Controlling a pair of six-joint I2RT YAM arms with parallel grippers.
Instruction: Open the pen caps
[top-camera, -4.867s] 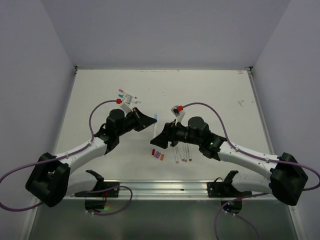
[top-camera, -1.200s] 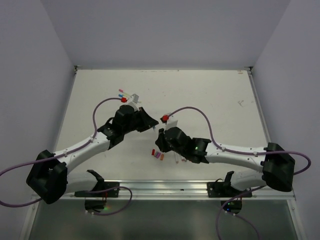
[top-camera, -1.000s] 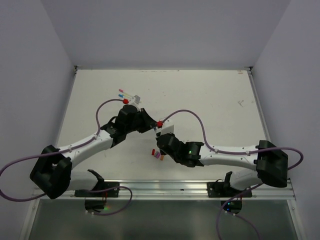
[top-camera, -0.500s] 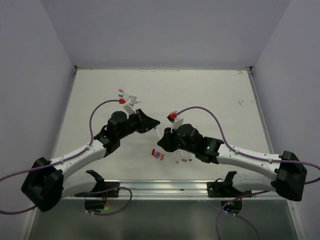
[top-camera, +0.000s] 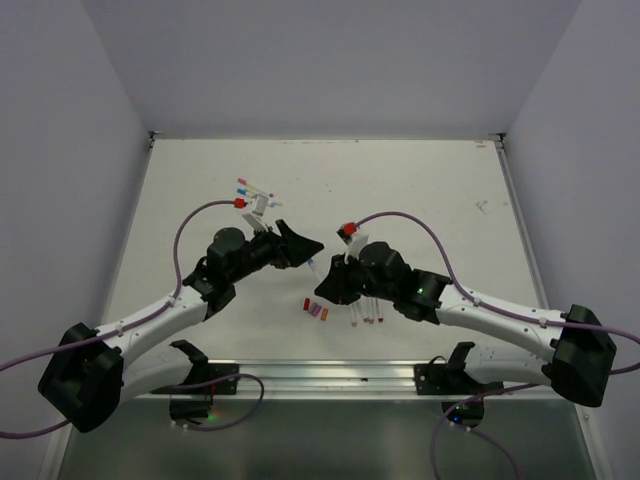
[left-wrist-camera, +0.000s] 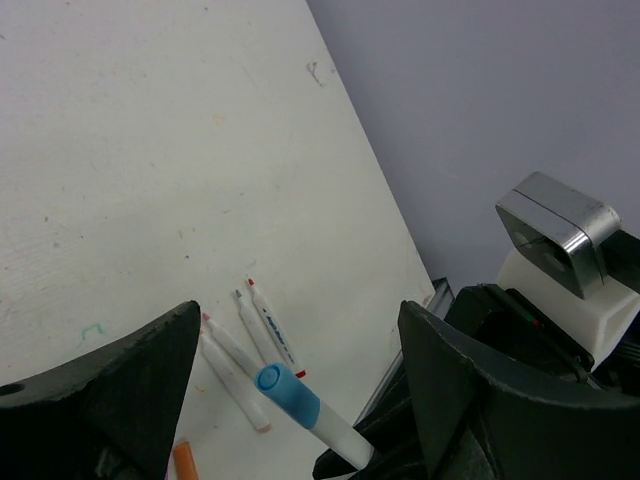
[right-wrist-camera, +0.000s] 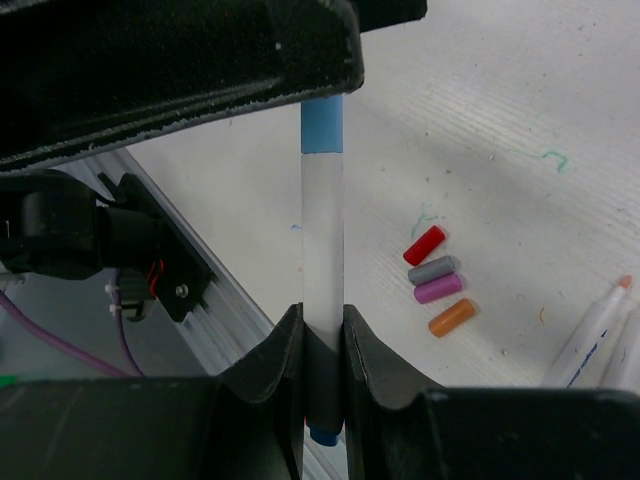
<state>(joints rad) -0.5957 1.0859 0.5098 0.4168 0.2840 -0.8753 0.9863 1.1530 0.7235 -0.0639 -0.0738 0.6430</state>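
My right gripper (right-wrist-camera: 322, 315) is shut on the white barrel of a pen (right-wrist-camera: 322, 240), whose blue pen cap (right-wrist-camera: 322, 125) is still on its far end. In the left wrist view that blue cap (left-wrist-camera: 290, 395) stands between the wide-open fingers (left-wrist-camera: 120, 380) of my left gripper (left-wrist-camera: 300, 345), touching neither. From above, both grippers (top-camera: 305, 246) (top-camera: 330, 285) meet at mid-table. Loose red (right-wrist-camera: 425, 244), grey (right-wrist-camera: 435, 269), purple (right-wrist-camera: 440, 288) and orange (right-wrist-camera: 452, 317) caps lie on the table. Uncapped pens (top-camera: 366, 313) lie beside them.
A few more pens (top-camera: 250, 187) lie at the back left of the white table (top-camera: 420, 190). A metal rail (top-camera: 330, 375) runs along the near edge. Purple cables (top-camera: 410, 222) arch over both arms. Walls close in the left, right and back sides.
My left gripper has opened around the blue cap, which stays on the pen. Over the last second both grippers stayed near mid-table; the right gripper kept its grip.
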